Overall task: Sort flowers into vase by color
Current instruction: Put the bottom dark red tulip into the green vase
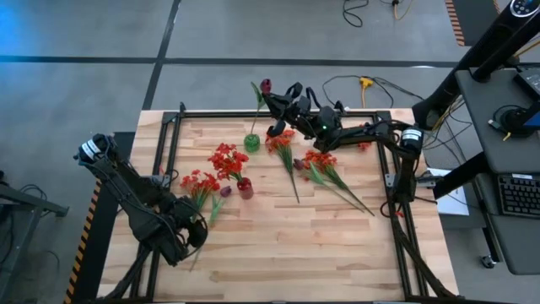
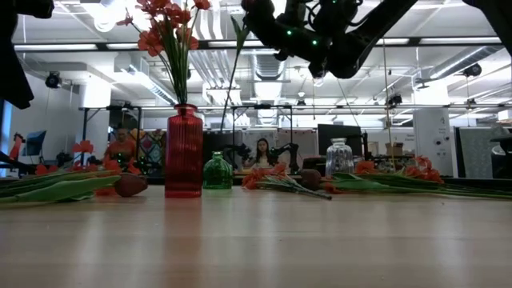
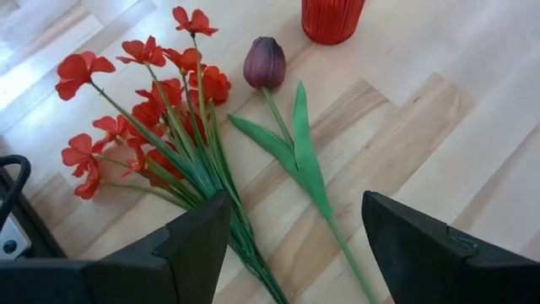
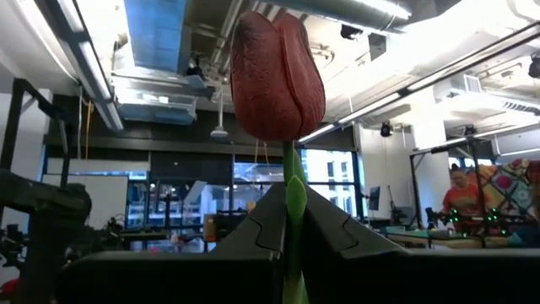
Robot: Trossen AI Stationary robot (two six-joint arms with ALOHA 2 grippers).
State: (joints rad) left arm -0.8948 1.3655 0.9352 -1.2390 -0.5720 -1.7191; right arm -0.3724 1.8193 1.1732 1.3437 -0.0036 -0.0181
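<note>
My right gripper (image 1: 275, 101) hovers over the table's far edge, shut on a dark purple tulip (image 4: 277, 76). The tulip's stem (image 2: 231, 96) runs down toward the green vase (image 1: 251, 142); whether its end is inside I cannot tell. A red vase (image 1: 245, 187) holds red flowers (image 1: 226, 159). My left gripper (image 3: 295, 221) stands open above a red bunch (image 3: 152, 110) and a second purple tulip (image 3: 265, 63), both lying flat on the table at the near left. Orange-red flowers (image 1: 283, 142) lie at the far middle. My right gripper pinches the tulip's green stem (image 4: 294, 196) between its two fingers, a short way below the bud. The fingers slant upward and lie across the stem. The bud stands upright above the fingers, lifted clear of the table, and the long stem hangs below them.
More orange-red flowers (image 1: 325, 165) lie at the right of the middle, their stems pointing toward the near right. A clear glass jar (image 2: 339, 157) stands beyond them. Black frame rails (image 1: 173, 135) border the table. Bare wood (image 1: 321, 253) fills the near right.
</note>
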